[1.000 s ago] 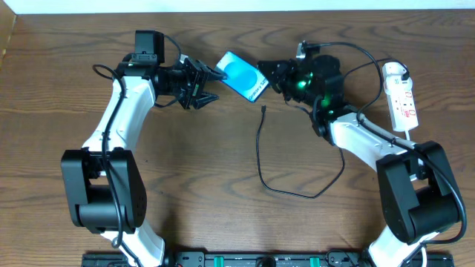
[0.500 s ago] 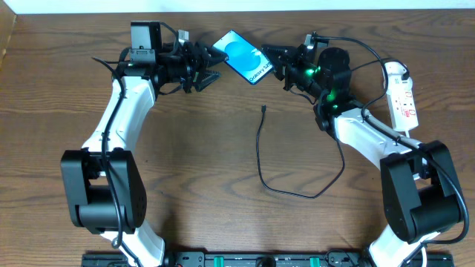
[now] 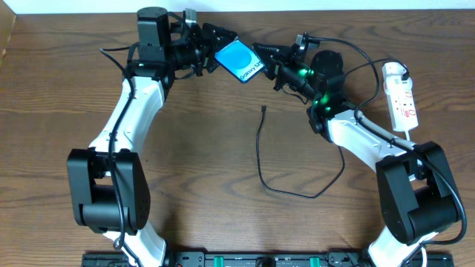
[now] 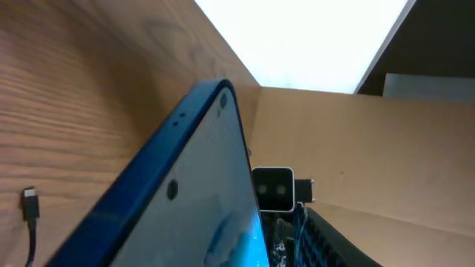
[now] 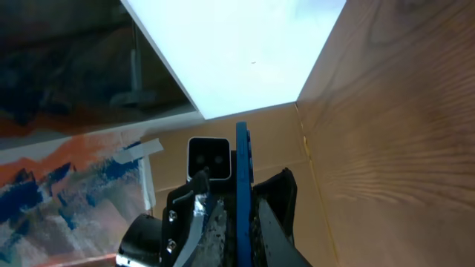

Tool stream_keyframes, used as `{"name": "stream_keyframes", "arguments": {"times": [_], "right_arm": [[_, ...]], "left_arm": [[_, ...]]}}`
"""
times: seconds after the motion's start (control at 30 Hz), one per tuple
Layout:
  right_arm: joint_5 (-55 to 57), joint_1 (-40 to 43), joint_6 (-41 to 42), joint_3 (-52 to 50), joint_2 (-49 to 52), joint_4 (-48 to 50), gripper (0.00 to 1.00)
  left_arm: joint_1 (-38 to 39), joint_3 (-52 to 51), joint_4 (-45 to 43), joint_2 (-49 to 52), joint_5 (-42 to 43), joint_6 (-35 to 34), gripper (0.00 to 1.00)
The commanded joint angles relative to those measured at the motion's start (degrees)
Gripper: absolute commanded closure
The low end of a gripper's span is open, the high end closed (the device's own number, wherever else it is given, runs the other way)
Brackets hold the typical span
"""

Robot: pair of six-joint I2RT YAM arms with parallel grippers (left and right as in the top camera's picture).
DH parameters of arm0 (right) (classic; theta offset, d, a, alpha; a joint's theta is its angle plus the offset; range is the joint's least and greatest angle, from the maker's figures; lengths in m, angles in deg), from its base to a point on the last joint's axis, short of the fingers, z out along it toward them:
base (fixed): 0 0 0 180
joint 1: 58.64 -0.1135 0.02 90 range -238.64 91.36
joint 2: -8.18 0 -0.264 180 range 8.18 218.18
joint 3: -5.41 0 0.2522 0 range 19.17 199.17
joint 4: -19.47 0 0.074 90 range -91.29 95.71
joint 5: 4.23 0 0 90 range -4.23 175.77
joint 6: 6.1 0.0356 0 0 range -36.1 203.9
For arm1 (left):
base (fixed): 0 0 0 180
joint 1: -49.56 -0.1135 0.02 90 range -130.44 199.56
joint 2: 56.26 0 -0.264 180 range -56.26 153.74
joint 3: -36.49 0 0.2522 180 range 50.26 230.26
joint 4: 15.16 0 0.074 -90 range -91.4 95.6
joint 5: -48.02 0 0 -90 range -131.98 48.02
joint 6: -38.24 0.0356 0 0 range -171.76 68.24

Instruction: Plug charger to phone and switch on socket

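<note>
The phone [image 3: 239, 61] with its bright blue screen is held off the table near the far edge, between my two grippers. My right gripper [image 3: 267, 62] is shut on its right end; in the right wrist view the phone [image 5: 241, 170] stands edge-on between the jaws [image 5: 243, 222]. My left gripper [image 3: 217, 44] is at the phone's left end, jaws open around it with a gap on the screen side. The phone [image 4: 185, 193] fills the left wrist view. The black charger cable [image 3: 261, 159] lies loose on the table, tip [image 3: 264, 110] below the phone, also in the left wrist view [image 4: 30, 202].
The white power strip [image 3: 401, 95] with red marks lies at the far right, past my right arm. The charger cable loops toward the front middle [image 3: 297, 195]. A white surface lies beyond the table's far edge.
Both grippers and the phone have risen and moved toward the far edge. My left gripper has swung from beside the phone up to its left end. The cable has not moved.
</note>
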Motion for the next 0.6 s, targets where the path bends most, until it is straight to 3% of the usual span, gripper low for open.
{"name": "stream_keyframes", "arguments": {"times": [0.0, 0.23, 0.43, 0.57], "right_arm": [[0.6, -1.4, 0.8, 1.8, -0.3, 0.5, 0.99], [1.8, -3.9, 0.6, 1.8, -0.3, -2.9, 0.99], [1.8, -3.9, 0.6, 1.8, -0.3, -3.3, 0.99], [1.8, -3.9, 0.6, 1.8, -0.3, -3.3, 0.96]], "left_arm": [[0.6, 1.2, -0.4, -1.4, -1.0, -3.7, 0.53], [0.6, 1.2, -3.2, -1.4, -1.4, -8.6, 0.64], [0.6, 1.2, -3.8, -1.4, -1.8, -10.6, 0.92], [0.6, 1.2, -3.8, -1.4, -2.4, -10.6, 0.93]]}}
